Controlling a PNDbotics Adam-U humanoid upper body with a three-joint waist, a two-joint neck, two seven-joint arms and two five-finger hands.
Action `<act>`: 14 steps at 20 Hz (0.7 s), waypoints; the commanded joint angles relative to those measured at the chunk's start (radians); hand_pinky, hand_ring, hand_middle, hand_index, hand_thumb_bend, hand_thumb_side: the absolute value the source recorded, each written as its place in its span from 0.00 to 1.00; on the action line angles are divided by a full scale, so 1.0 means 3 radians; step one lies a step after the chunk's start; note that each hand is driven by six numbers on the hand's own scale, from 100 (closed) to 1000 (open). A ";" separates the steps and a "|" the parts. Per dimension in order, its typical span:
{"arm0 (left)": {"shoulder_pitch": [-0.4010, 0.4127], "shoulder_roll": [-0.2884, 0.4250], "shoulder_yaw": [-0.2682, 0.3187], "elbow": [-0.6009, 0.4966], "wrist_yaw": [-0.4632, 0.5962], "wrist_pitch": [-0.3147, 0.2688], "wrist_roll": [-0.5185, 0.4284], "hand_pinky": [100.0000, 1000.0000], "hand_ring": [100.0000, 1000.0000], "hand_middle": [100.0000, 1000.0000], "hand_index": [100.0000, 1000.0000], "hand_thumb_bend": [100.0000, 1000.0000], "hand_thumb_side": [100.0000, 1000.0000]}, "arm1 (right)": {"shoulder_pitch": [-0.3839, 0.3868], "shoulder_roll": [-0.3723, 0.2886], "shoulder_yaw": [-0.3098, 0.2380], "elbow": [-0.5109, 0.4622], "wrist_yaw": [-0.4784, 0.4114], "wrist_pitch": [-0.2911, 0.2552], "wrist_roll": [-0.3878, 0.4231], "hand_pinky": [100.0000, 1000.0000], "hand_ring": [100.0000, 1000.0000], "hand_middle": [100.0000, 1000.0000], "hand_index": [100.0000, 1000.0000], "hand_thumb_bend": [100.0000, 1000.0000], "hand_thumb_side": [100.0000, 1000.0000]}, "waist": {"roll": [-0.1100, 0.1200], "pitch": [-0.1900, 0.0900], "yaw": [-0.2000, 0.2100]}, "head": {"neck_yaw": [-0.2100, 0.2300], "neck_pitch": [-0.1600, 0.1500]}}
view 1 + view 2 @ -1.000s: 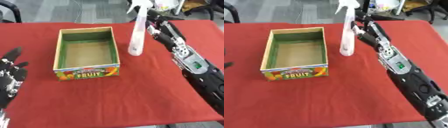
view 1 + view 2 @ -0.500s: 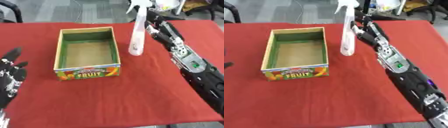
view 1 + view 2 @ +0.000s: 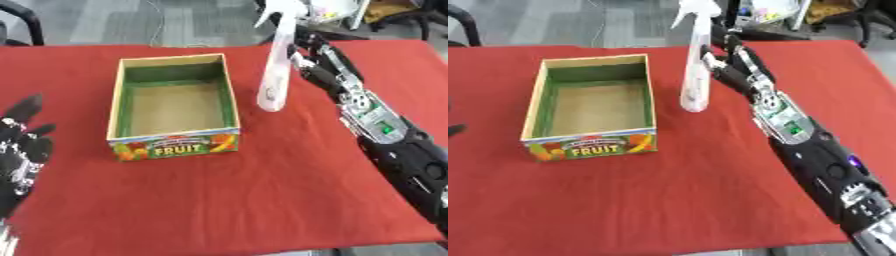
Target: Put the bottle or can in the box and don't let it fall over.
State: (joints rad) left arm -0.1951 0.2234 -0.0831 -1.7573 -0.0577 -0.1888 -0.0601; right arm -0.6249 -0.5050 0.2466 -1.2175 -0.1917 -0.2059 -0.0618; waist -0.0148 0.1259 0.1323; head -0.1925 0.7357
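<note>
Here: one spray bottle [image 3: 276, 65] standing upright by open right hand [image 3: 308, 62]; one box [image 3: 173, 102], marked "FRUIT", left of it. Left hand [image 3: 19, 147] held open, idle.

The tall white spray bottle [image 3: 276, 75] looks like smooth plastic with a soft shine. The open fruit box [image 3: 172, 106] looks like cardboard: dull green walls inside, a plain brown floor, and a bright printed paper front. The red tablecloth [image 3: 262, 190] is soft, matt cloth. The right hand [image 3: 726, 65] is black, hard plastic with shiny silver metal bits. The left hand [image 3: 19, 145] looks the same, black and a little glossy.
</note>
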 commanded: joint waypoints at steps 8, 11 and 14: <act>-0.0037 0.0020 -0.0004 -0.0041 -0.0003 -0.0006 -0.0018 0.82 1.00 0.90 0.90 0.52 0.64 | -0.0158 -0.0017 -0.0040 0.0138 0.0068 -0.0002 0.0006 0.88 1.00 1.00 1.00 0.00 0.46 | 0.0012 -0.0044 0.0009 | -0.0026 -0.0016; -0.0038 0.0018 -0.0005 -0.0041 -0.0002 -0.0007 -0.0020 0.82 1.00 0.90 0.90 0.52 0.64 | -0.0203 0.0000 -0.0047 0.0207 0.0086 -0.0008 0.0014 0.87 1.00 1.00 1.00 0.00 0.47 | 0.0016 -0.0041 0.0014 | -0.0032 -0.0017; -0.0038 0.0017 -0.0005 -0.0040 -0.0003 -0.0007 -0.0022 0.82 1.00 0.90 0.90 0.52 0.64 | -0.0240 0.0021 -0.0056 0.0272 0.0099 -0.0021 0.0020 0.87 1.00 1.00 1.00 0.00 0.47 | 0.0018 -0.0038 0.0018 | -0.0036 -0.0016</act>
State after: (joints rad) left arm -0.1951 0.2206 -0.0833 -1.7571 -0.0577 -0.1896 -0.0648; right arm -0.6738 -0.4860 0.2413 -1.1362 -0.1686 -0.2076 -0.0573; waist -0.0112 0.1262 0.1371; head -0.1994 0.7357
